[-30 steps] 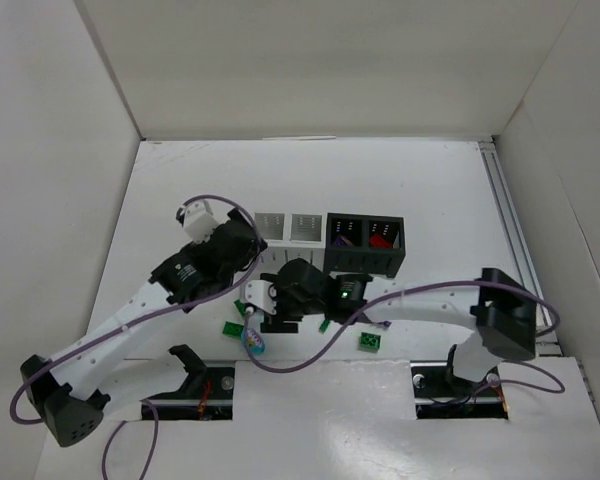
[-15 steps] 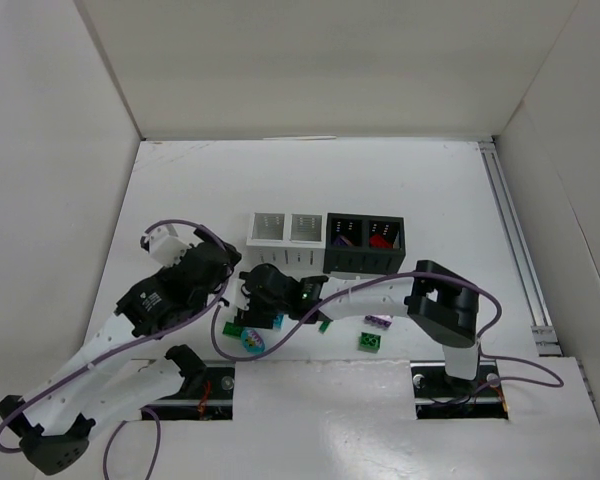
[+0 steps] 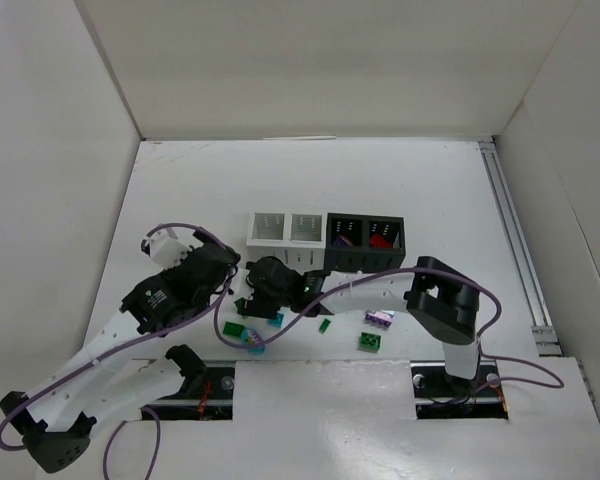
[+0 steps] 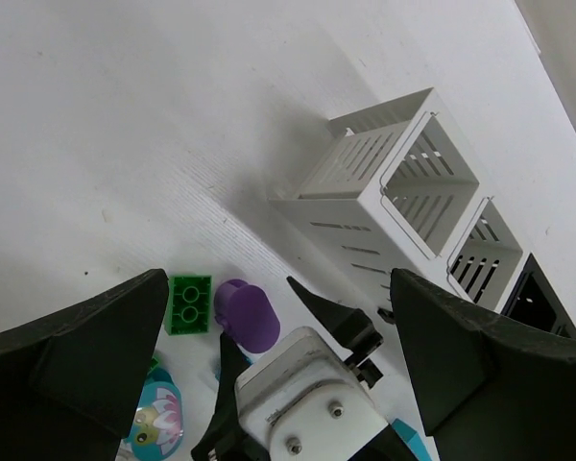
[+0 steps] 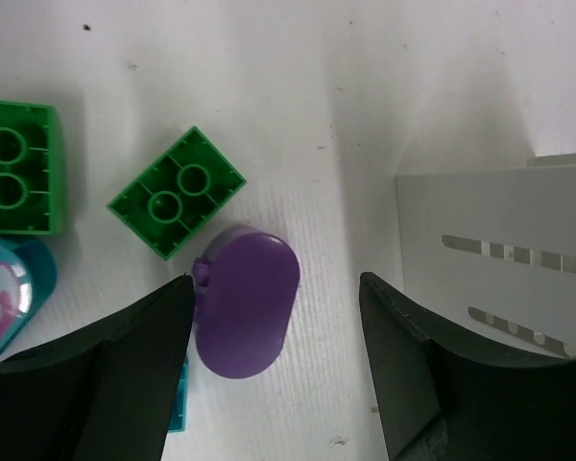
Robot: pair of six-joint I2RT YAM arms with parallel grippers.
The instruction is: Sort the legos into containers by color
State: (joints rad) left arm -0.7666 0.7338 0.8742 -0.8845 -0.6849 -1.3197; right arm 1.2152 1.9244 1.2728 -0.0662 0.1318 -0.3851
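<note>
Targeting: purple rounded piece [image 5: 245, 307], lying flat on the table [image 3: 180, 180] toward its near edge, left of centre, just in front of the white containers [image 3: 288, 228].
Right gripper [image 5: 276, 283]: jaws apart, straddling the purple piece. One finger sits just beside it, with a clear gap to the other. Nothing clamped.
Left gripper [image 4: 278, 283]: jaws wide apart, empty, hanging just left of the right gripper.
Changed: over the last second the right arm came down toward the table and settled over this cluster. The left arm backed off from the white containers, toward the left edge.
Meaning: left arm is out of the way and right is set for the pick. Grasp not made yet, by my read.
Neighbours: two-stud green brick [image 5: 178, 192] touching or nearly touching the purple piece; second green brick [image 5: 17, 168] and teal piece [image 5: 14, 288] close by. Closing could nudge them.
Destination: black containers [image 3: 365, 262]. Left cell holds purple, right holds red.
Remaining: several legos [image 3: 369, 342] loose along the near edge.
</note>
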